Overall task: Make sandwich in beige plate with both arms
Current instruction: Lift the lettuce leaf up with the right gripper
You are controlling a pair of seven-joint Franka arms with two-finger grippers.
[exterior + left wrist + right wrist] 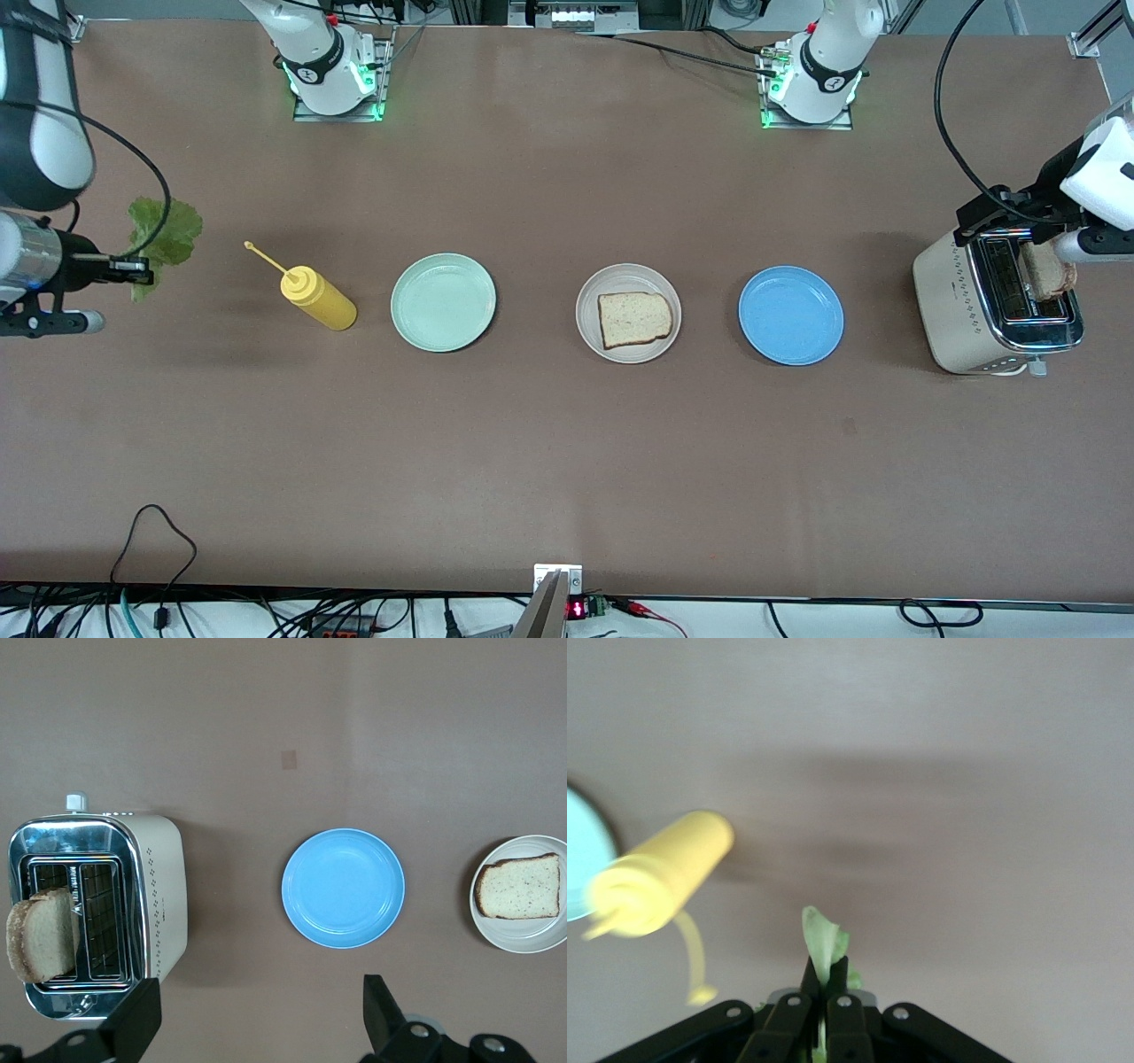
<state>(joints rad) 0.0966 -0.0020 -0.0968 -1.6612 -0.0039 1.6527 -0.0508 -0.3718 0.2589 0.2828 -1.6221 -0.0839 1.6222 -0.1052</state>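
The beige plate (588, 312) (524, 940) sits mid-table between two other plates and carries one bread slice (634, 319) (520, 888). A second bread slice (1050, 270) (40, 935) stands up out of a slot of the toaster (952, 301) (159, 895). My left gripper (997, 213) (257, 1014) hangs open and holds nothing, over the toaster's edge toward the arms' bases. My right gripper (133, 266) (828, 979) is shut on the green lettuce leaf (164, 232) (824, 943), up in the air over the right arm's end of the table.
A yellow squeeze bottle (319, 299) (660, 873) stands upright between the lettuce and the mint-green plate (443, 302) (585, 850). A blue plate (791, 315) (343, 888) lies between the beige plate and the toaster. Cables run along the table's near edge.
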